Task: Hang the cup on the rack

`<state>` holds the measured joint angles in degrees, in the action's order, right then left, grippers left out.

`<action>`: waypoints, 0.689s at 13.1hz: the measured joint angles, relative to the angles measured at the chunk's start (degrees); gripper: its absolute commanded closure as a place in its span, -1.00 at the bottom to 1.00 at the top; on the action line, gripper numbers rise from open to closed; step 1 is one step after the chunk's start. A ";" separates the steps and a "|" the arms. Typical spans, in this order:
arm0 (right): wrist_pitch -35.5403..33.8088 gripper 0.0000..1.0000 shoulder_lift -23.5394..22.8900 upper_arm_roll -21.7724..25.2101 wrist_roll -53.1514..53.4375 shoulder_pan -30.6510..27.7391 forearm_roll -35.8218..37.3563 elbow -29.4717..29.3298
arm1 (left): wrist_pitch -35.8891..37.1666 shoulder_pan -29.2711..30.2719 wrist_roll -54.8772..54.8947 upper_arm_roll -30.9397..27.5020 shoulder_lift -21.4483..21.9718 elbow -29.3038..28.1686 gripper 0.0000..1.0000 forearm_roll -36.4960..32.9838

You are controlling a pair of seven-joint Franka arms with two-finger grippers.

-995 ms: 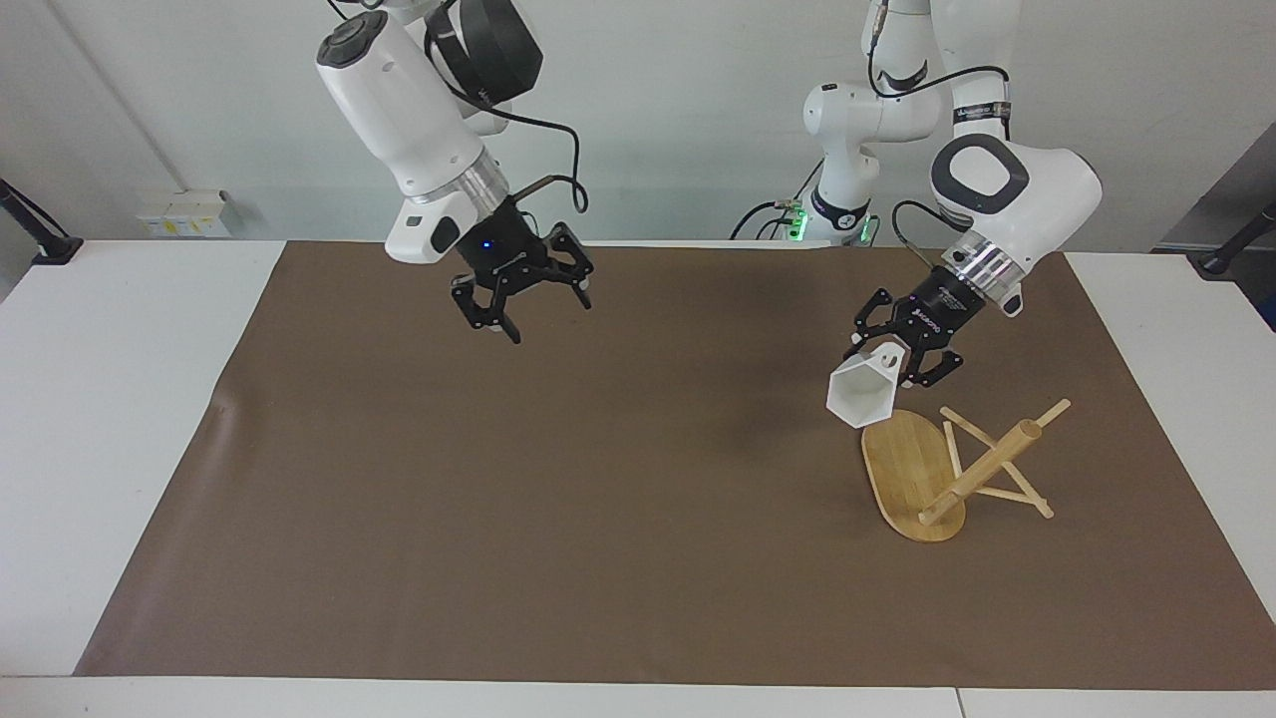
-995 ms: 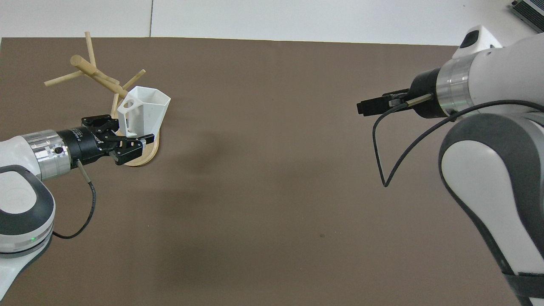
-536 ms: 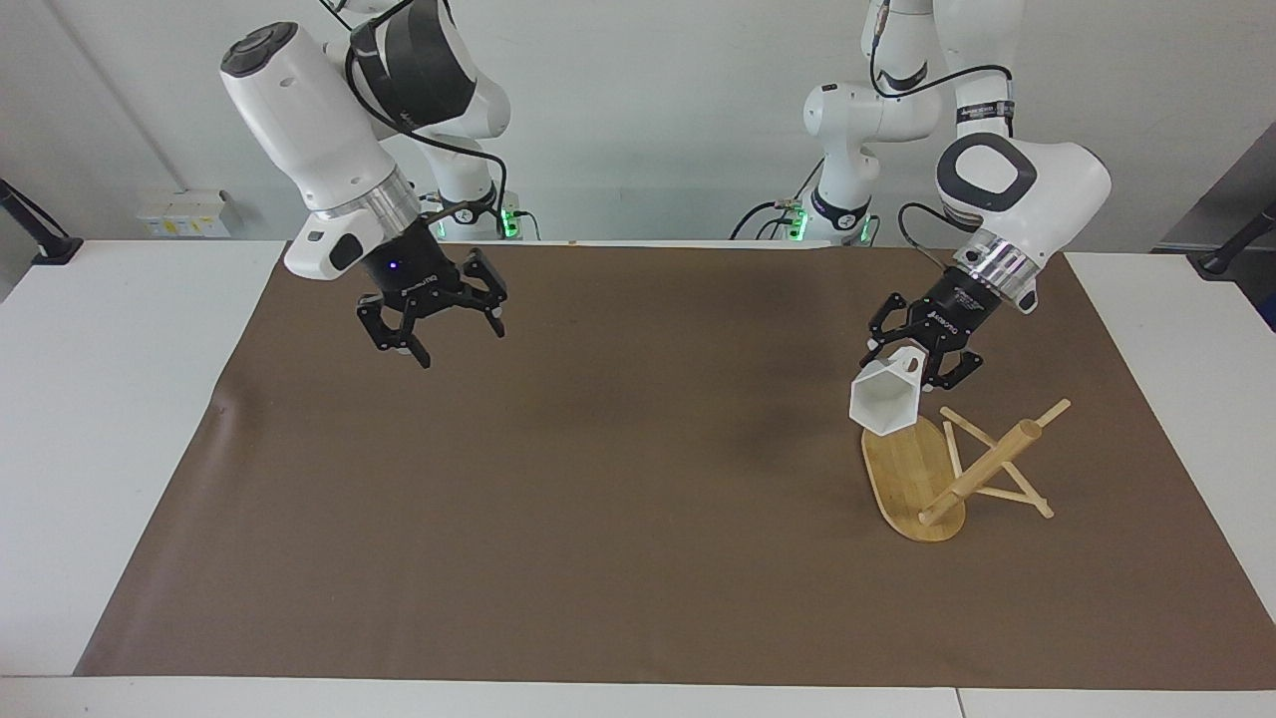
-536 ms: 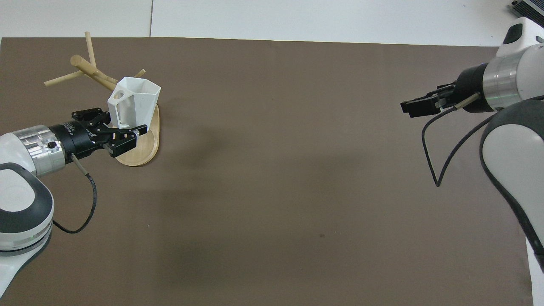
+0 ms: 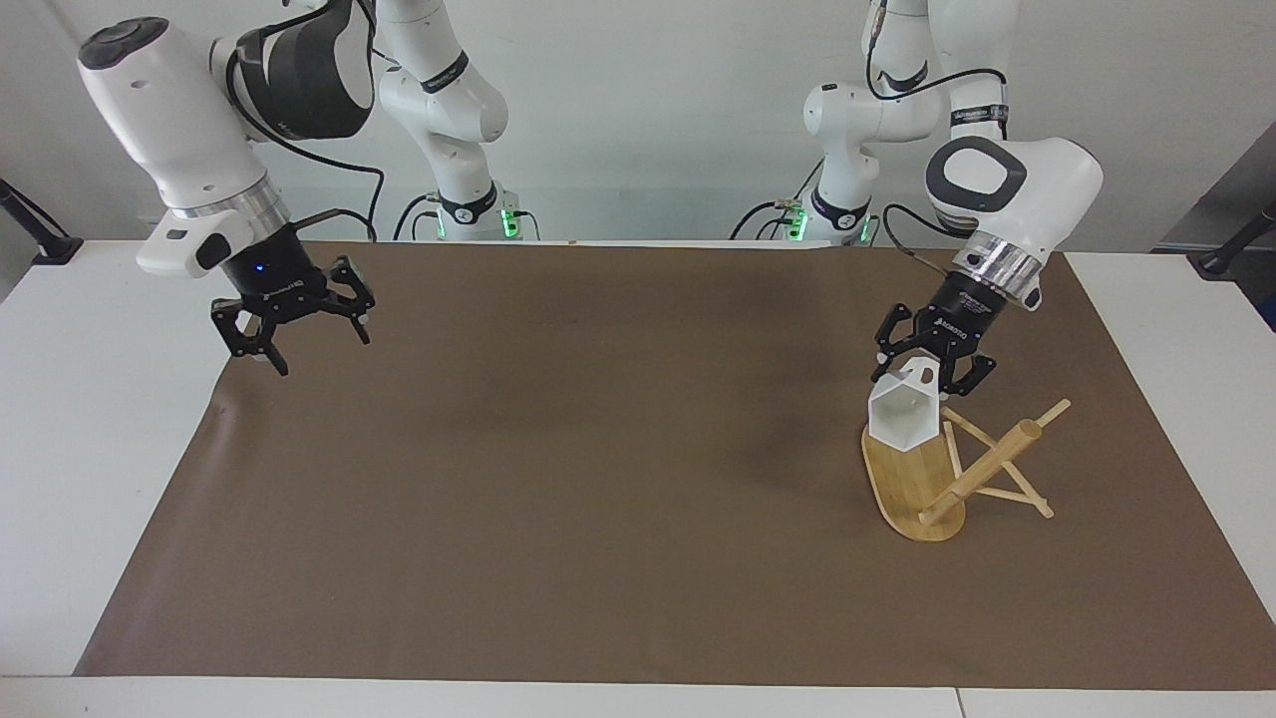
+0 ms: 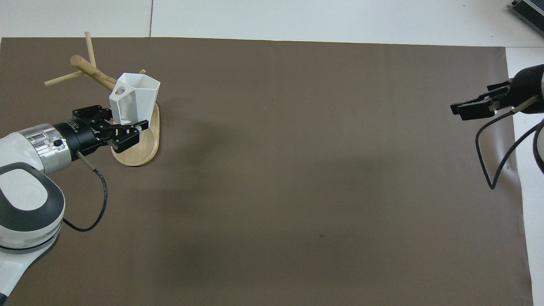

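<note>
White and faceted, the cup (image 5: 903, 414) hangs in the air in the left gripper (image 5: 931, 365), which is clamped on its base end. The cup is tipped so its six-sided mouth faces up and away from the robots, and its blocky handle with the round hole (image 6: 122, 90) is turned toward the left arm's end of the table. It is over the rack (image 5: 952, 465), above the part of the oval base farther from the robots; in the facing view its lower edge overlaps that base, but whether the two touch I cannot tell.

The rack is light bamboo and stands at the left arm's end of the table, on the brown mat (image 5: 618, 479). Its thick post (image 5: 982, 471) rises from the end of the base farther from the robots. Thin pegs (image 6: 63, 78) cross the post near its top. The cup is not on any peg; its handle is close beside the post in the overhead view (image 6: 93, 73), apart from it as far as I can see.

The left arm comes in from its own side, wrist angled down toward the rack, a black cable (image 6: 91, 208) looping below it.

The right gripper (image 5: 292, 334) waits at the right arm's end of the table, raised over the edge of the mat, jaws spread wide and holding nothing. In the overhead view only its fingers (image 6: 478, 106) and a loop of cable show at the edge.

The mat covers most of the white table (image 5: 90, 419).
</note>
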<state>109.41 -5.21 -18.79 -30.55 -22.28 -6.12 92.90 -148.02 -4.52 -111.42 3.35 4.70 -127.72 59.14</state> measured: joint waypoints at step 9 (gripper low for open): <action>-3.48 -1.00 0.35 1.98 16.88 -0.03 8.10 -1.39 | -2.08 -0.11 -1.49 0.00 -2.78 2.03 1.00 0.00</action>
<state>105.93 -4.85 -16.80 -13.67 -22.32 1.98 91.51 -150.10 -4.63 -112.91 3.35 1.93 -125.69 59.14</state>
